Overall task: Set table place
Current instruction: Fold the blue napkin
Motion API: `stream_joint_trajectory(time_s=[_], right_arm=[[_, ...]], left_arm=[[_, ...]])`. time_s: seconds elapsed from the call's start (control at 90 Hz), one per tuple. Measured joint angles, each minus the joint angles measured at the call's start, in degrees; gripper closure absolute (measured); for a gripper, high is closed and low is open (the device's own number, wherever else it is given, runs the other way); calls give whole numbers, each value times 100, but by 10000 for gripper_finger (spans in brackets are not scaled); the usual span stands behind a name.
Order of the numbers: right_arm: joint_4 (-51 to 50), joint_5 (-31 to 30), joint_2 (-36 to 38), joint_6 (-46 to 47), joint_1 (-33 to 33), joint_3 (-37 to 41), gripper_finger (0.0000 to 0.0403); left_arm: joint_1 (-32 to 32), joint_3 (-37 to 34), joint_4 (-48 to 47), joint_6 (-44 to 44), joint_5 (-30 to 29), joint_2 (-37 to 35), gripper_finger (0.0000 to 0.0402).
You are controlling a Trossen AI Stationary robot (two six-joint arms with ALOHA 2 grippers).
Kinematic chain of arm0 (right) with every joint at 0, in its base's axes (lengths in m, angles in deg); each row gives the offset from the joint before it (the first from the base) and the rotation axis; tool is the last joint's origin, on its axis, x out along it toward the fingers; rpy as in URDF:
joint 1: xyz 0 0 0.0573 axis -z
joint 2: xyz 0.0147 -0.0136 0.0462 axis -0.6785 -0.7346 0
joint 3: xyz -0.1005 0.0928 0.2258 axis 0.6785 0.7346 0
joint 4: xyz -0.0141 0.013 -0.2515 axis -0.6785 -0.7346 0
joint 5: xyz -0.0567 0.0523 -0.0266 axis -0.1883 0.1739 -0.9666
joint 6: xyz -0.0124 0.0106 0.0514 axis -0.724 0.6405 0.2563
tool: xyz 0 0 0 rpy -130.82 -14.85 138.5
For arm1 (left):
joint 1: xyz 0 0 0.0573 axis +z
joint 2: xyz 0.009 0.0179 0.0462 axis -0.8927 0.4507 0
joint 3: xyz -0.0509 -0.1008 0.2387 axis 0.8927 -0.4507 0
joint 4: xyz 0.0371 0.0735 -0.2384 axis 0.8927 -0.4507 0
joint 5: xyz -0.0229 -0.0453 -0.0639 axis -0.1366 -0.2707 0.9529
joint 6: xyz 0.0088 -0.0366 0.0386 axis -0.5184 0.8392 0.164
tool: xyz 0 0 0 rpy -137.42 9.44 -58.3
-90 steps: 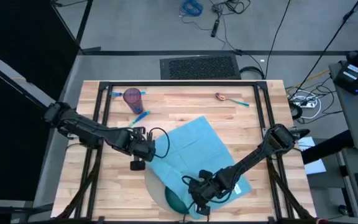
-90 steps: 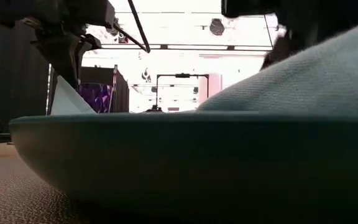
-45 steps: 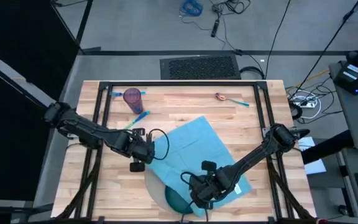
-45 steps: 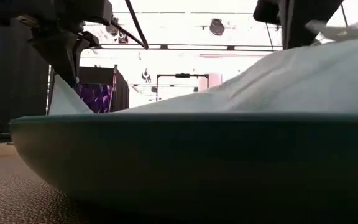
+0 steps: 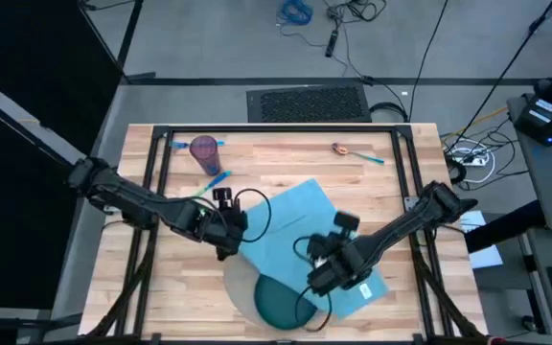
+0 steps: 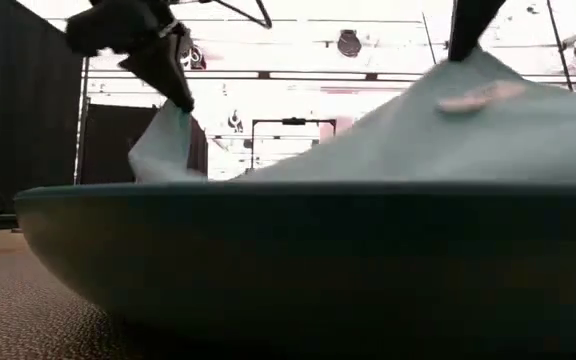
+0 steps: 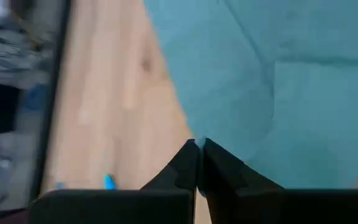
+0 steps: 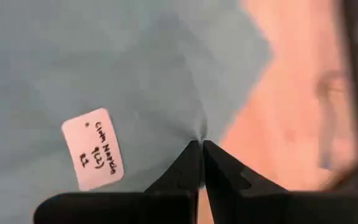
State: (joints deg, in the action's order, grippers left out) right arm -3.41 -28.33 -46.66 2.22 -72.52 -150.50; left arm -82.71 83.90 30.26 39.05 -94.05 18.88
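We observed the light blue cloth napkin [image 5: 305, 230] spread diagonally over the middle of the table [image 5: 286, 163], lifted at 2 edges. The left gripper [image 5: 226, 241] had its 2 fingers [image 7: 185, 165] pressed together on the napkin's left edge, and the right gripper [image 5: 320, 280] had its fingers [image 8: 213, 165] pinched shut on the cloth near a white handwritten label [image 8: 97, 149]. Around them we noted a purple cup [image 5: 204, 150] near the table's far left corner, blue-handled cutlery [image 5: 217, 179] just beside it, and a spoon with a blue handle [image 5: 353, 151] toward the far right, all well apart from the napkin. The grey placemat [image 5: 241, 283], the table place, lay at the near edge with the dark teal plate [image 5: 278, 302] resting on it; the napkin covered the far part of the placemat, and we could not tell whether it overlapped the plate's rim. In the low view the plate's wall [image 6: 288, 260] filled most of the frame, hiding the table behind it; only the raised cloth [image 6: 163, 145] and parts of both arms showed above its rim.
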Motion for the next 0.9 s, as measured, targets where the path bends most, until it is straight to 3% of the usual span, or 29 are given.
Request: stream_joint_trajectory(time_s=[0.189,0.467,0.678,0.9], right_arm=[[9,-625,1264,21,221,59,403],[18,-1239,2431,-29,305,60,403],[10,-1490,2917,-268,566,61,403],[24,-1812,3410,-607,1046,62,403]], left_arm=[[2,419,20,-208,-933,-164,402],[152,1467,-10,-1021,-1616,-818,402],[703,2117,-66,-1532,-1664,-1016,402],[1306,2233,-114,-1797,-1632,-1012,402]])
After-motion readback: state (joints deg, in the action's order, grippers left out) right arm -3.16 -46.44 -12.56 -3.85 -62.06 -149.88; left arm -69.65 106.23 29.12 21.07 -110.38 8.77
